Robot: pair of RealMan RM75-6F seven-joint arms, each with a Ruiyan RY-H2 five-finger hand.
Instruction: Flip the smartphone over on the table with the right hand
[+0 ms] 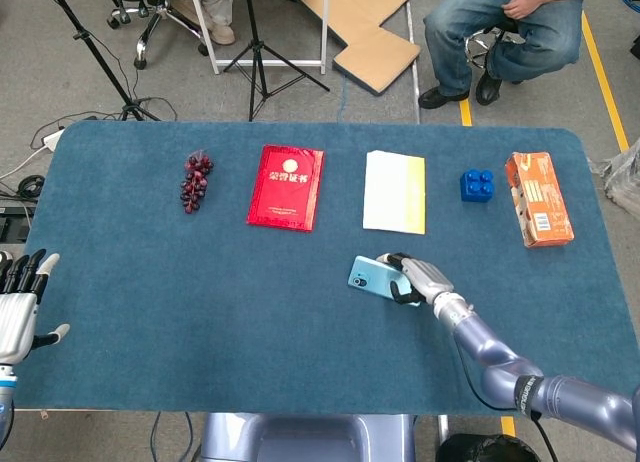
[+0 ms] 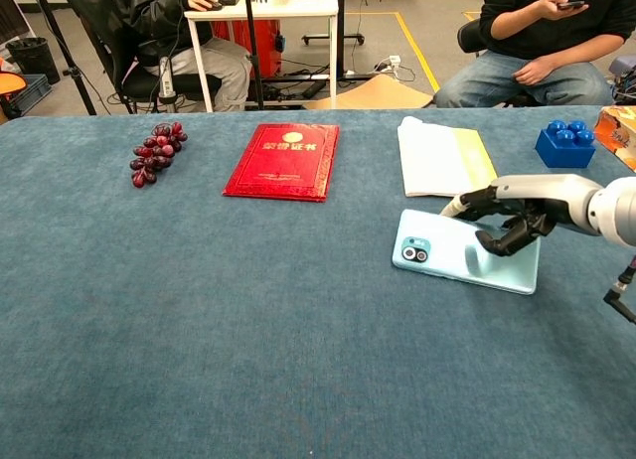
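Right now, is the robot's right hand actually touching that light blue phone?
Touching. The chest view shows the right hand with a dark fingertip resting on the back of the smartphone, which lies camera-side up on the table.

The smartphone (image 2: 462, 252) lies back side up on the blue table (image 2: 199, 310), light blue, its camera lenses at the end away from the right hand (image 2: 512, 213). That hand holds its near end, dark fingers (image 2: 502, 240) curled over the back. Just beyond the smartphone lies a white and yellow booklet (image 2: 445, 161) (partly behind the hand), then a red certificate (image 2: 283, 161), grapes (image 2: 157, 151) and a blue brick (image 2: 566, 143).
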